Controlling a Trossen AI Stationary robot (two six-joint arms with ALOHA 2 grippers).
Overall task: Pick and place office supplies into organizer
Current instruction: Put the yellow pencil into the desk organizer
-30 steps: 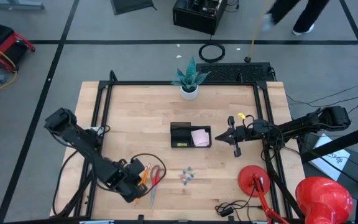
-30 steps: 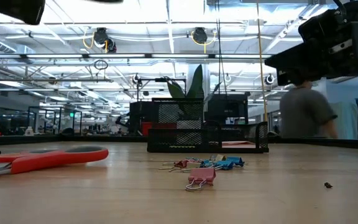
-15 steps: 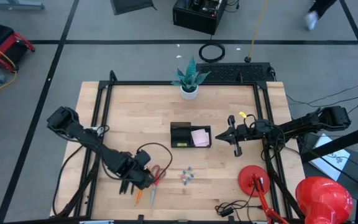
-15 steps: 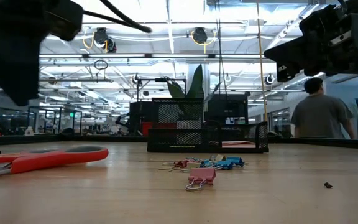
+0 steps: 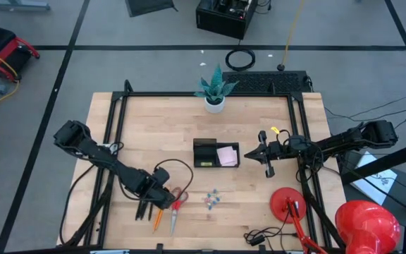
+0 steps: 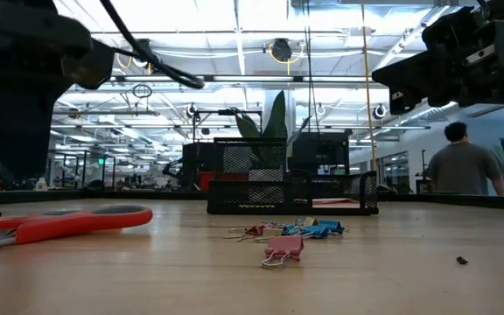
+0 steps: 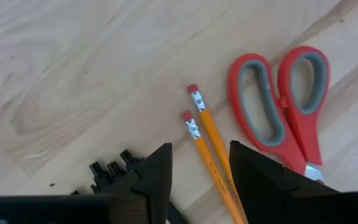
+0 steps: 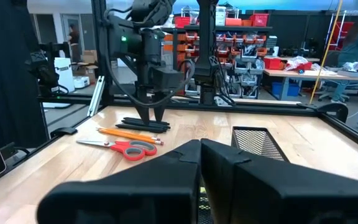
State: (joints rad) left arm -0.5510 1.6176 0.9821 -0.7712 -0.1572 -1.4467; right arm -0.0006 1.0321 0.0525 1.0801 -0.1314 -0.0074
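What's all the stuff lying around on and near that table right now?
Pencils: two, orange, side by side on the table's near left, beside the scissors.
Scissors: one pair, red handles, right of the pencils.
Pens: a few, black, by the pencils.
Clips: small cluster, mixed colours, near the table's middle front.
Tray: one, black mesh, centre of the table.
Sticky notes: one pink pad, in the tray's right compartment.
Plant: one, green in a white pot, at the far edge.
Lamp: one, red, on the table's near right, its head past the edge.
Left claw: open, over the pencils.
Right claw: shut, right of the tray.
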